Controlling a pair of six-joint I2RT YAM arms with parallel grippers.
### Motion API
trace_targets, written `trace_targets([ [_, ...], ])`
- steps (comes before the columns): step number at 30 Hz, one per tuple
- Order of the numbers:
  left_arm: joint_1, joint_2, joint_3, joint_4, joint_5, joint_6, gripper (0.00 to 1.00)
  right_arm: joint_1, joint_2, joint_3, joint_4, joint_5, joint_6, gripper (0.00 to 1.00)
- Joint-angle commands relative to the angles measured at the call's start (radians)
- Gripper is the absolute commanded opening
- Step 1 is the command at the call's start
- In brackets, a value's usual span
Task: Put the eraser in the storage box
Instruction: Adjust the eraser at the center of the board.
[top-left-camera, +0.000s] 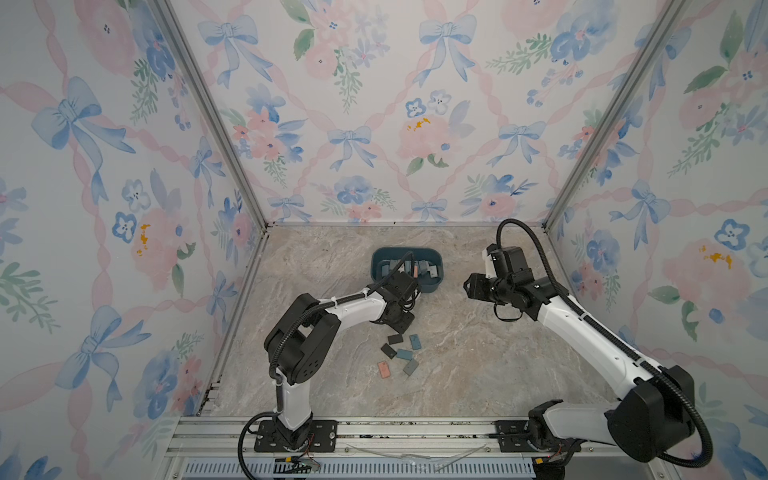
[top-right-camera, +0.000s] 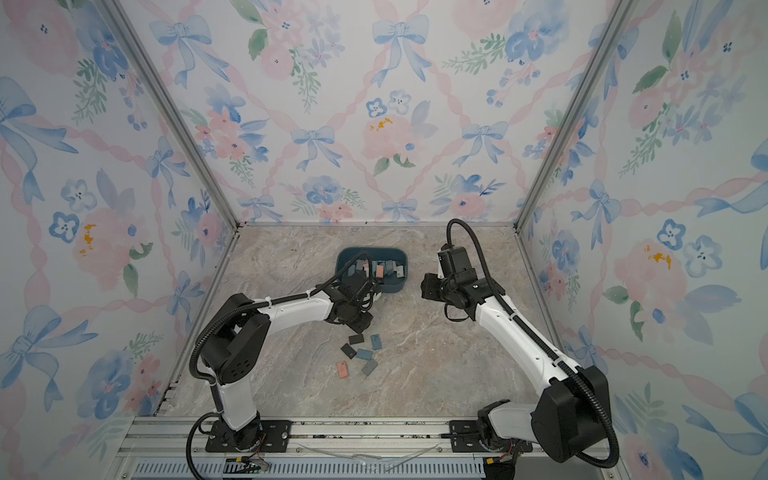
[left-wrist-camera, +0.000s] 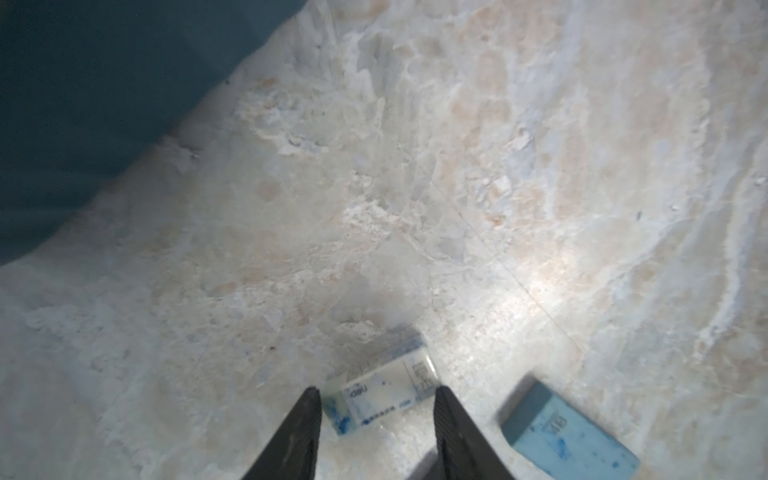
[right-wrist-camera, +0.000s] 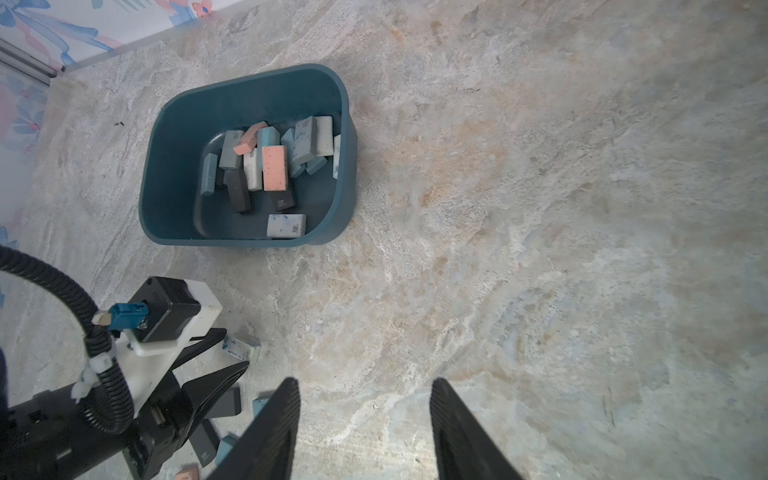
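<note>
left gripper (left-wrist-camera: 376, 392) points down at the table (left-wrist-camera: 498, 166). its two dark fingers (left-wrist-camera: 299, 428) stand apart, and a white eraser (left-wrist-camera: 386, 386) flecked with blue lies slantwise across the gap at their tips. one finger covers a corner of it; whether the pads pinch it or merely straddle it i cannot tell. a pale blue eraser (left-wrist-camera: 569, 432) lies just beside it on the table.

the right wrist view shows that white eraser at the left fingertips. it is outside the storage box (right-wrist-camera: 249, 97), between the box's nearer wall and the loose erasers (top-left-camera: 404, 354). the storage box stands toward the far edge of the table, about midway along it, with a heap of erasers (right-wrist-camera: 274, 166) on its floor in pink, grey, black, white and blue.

in both top views six loose erasers lie scattered near the middle of the table, on the near side of the left wrist.

right gripper (right-wrist-camera: 365, 388) hangs over bare table beside the box, toward the right edge. its jaws are wide apart and hold nothing.
</note>
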Motion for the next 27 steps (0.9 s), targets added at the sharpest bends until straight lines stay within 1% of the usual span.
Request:
trace_targets([
  [1, -0.004, 0.025, 0.012, -0.023, -0.038, 0.022, 0.47, -0.012, -0.016, -0.019, 0.001, -0.012, 0.011, 0.54],
  [4, -0.004, 0.014, 0.012, -0.025, -0.04, 0.017, 0.47, -0.014, -0.015, -0.02, 0.008, -0.021, 0.017, 0.54],
  [8, -0.004, -0.004, 0.02, -0.024, -0.043, 0.012, 0.53, -0.014, -0.01, -0.018, 0.013, -0.031, 0.022, 0.54],
  [10, -0.004, -0.008, 0.025, -0.025, -0.033, 0.007, 0.54, -0.014, -0.009, -0.016, 0.014, -0.033, 0.024, 0.54],
  [13, -0.004, -0.008, 0.033, -0.024, -0.008, -0.013, 0.59, -0.014, -0.01, -0.015, 0.013, -0.033, 0.021, 0.54],
  [17, -0.004, -0.005, 0.035, -0.023, -0.023, -0.018, 0.64, -0.014, -0.009, -0.018, 0.011, -0.033, 0.02, 0.54],
  [27, -0.004, 0.068, 0.079, -0.021, 0.006, 0.046, 0.65, -0.015, -0.018, -0.03, 0.011, -0.033, 0.023, 0.54],
])
